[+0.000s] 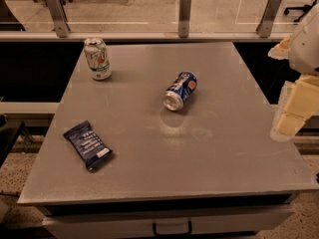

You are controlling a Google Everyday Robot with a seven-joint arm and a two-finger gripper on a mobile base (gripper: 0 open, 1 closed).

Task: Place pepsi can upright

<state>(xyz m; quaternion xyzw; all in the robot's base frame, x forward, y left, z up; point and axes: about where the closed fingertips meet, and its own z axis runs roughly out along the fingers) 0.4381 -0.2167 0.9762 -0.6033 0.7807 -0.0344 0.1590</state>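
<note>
Near the centre of the flat grey tabletop (224, 158), the small blue aluminium pepsi can (180, 90) with the red-white-blue round logo lies on its side. Its silver end faces the front-left, and its body points toward the rear-right. It is not upright, so the task is judged not yet begun.

The cream-and-white gripper (293, 114) hangs at the right edge of the view, beyond the tabletop's right side and well apart from the can. It is open. It has no hold on the can.

Handling, as judged:
- The can is probably light, with a thin wall that dents under excess pressure.
- The painted wall is smooth and may slip. The round body will roll if nudged from the side.
- Take hold across the cylindrical wall at mid-length, not at the rims.
- Rotate the can until one silver end faces down, then set it flat.

An upright white and green drink can (97, 59) stands at the rear-left corner. A dark blue flat snack wrapper (88, 145) lies at the front-left. Both are well apart from the pepsi can.
</note>
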